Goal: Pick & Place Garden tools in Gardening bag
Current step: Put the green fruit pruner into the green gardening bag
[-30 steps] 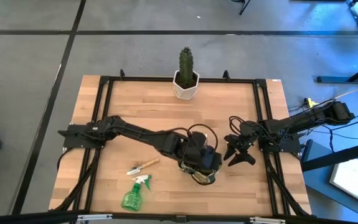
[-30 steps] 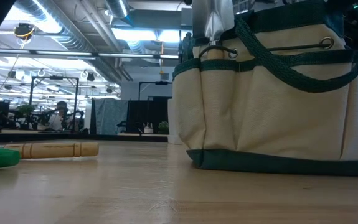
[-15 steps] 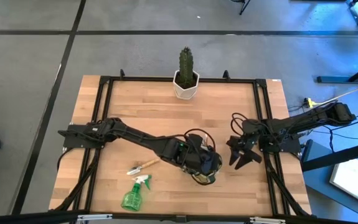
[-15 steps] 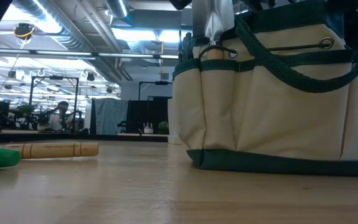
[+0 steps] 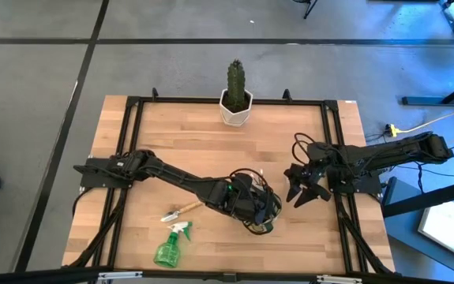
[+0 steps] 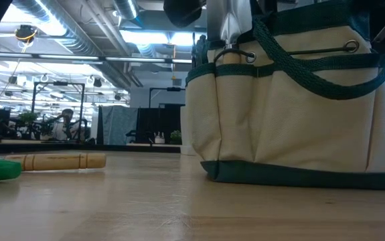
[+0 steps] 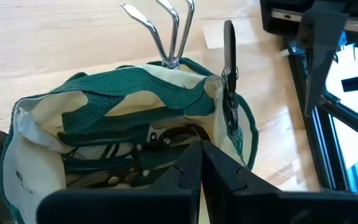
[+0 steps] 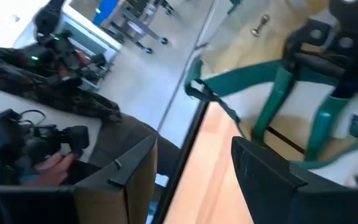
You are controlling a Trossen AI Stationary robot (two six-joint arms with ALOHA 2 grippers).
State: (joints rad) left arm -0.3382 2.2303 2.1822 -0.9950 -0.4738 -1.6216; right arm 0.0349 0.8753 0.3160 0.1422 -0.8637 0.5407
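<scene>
Holding the gardening bag [image 5: 257, 214], the left hand [image 7: 202, 163] has its fingers shut on the rim, the bag's open mouth directly beneath. A fork [image 7: 164, 28] and shears [image 7: 229, 74] stand in its pockets. The right hand [image 5: 299, 189], spread, waits just beside the bag. A trowel [image 5: 181, 211] and spray bottle [image 5: 170, 247] lie on the counter [image 5: 187, 142], well apart from both.
</scene>
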